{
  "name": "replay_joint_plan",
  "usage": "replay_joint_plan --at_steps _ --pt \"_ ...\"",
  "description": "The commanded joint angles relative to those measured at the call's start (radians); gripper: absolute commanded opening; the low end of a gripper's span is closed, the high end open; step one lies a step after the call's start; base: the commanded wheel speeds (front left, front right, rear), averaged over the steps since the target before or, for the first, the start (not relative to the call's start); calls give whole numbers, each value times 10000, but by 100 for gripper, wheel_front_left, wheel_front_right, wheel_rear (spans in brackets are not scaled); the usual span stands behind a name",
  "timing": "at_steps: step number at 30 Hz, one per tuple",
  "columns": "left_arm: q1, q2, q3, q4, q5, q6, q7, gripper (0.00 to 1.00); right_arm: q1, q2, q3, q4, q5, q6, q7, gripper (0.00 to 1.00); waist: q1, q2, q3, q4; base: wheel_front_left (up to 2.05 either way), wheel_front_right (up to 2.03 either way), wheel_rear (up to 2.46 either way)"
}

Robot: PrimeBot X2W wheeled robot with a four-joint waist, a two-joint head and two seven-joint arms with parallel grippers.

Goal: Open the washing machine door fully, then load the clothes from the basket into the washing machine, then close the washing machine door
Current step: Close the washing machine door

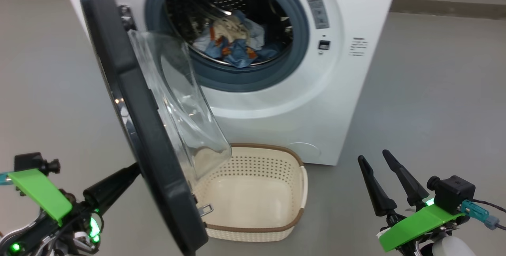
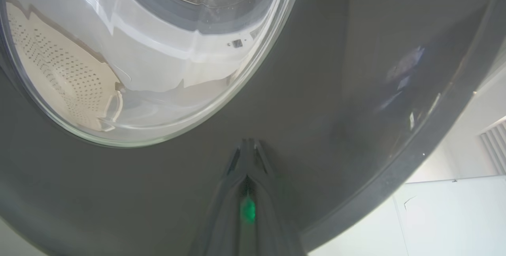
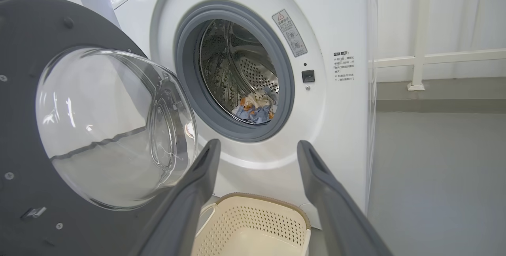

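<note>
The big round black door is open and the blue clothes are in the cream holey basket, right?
No. The light blue printed clothes lie inside the white washing machine; the cream perforated plastic basket is empty, the head view shows. The round black door is open.

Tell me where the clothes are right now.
In the head view's upper centre, the clothes lie heaped inside the washing machine, just behind its grey rubber ring, higher in the picture than the basket.
</note>
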Motion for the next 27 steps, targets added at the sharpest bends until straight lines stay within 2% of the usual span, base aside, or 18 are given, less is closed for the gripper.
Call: replay_joint_plan --at_steps 1,8,16,21,27 --pt "-180 67 71 -359 -83 -45 7 0 -179 -20 120 -268 5 16 -48 100 0 0 125 -660 0 0 0" --pt "-313 18 -179 -393 -200 5 -404 0 -244 54 26 -284 16 16 -48 100 0 0 256 -1797 0 0 0" --pt "-760 -4 -251 -79 -46 -73 -1352 0 -407 75 -9 -273 52 16 -48 100 0 0 502 -3032 0 0 0" --pt "-979 -10 -325 127 -46 -78 -1764 0 -464 53 5 -265 80 16 -48 100 0 0 612 -3444 0 0 0" --pt "-1207 -14 -473 377 -5 -132 -2078 0 -514 60 -12 -291 95 16 -48 100 0 0 713 -3583 0 0 0"
